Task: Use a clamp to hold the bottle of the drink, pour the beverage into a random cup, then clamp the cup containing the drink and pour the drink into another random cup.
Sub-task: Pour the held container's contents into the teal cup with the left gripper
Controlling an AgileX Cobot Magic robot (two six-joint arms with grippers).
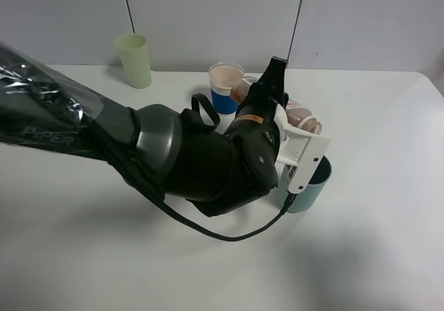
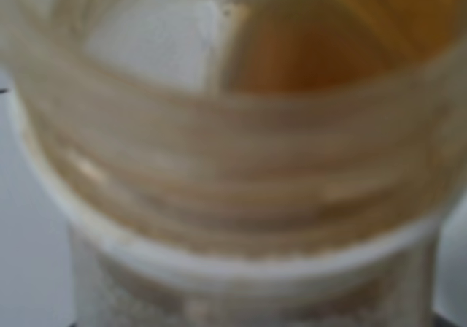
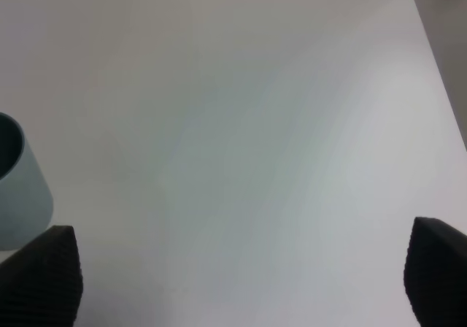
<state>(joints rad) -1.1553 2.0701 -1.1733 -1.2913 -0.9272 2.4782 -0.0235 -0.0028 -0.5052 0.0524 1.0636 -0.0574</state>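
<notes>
Now my left hand (image 1: 272,92) pinches the tilted bottle (image 1: 304,116) above a blue-grey cup (image 1: 313,180); right hand (image 3: 241,279) spread over the desk (image 3: 255,122).

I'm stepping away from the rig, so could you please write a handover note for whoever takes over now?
Left pincer: shut on the bottle, which is lifted, tilted and uncapped.
Right pincer: open, empty, near the teal cup.
Blue-banded cup holds drink; green cup stands at the back.
Under way: first pour, apparently.
Left: set the bottle down, clamp the filled cup, pour into another cup.
</notes>
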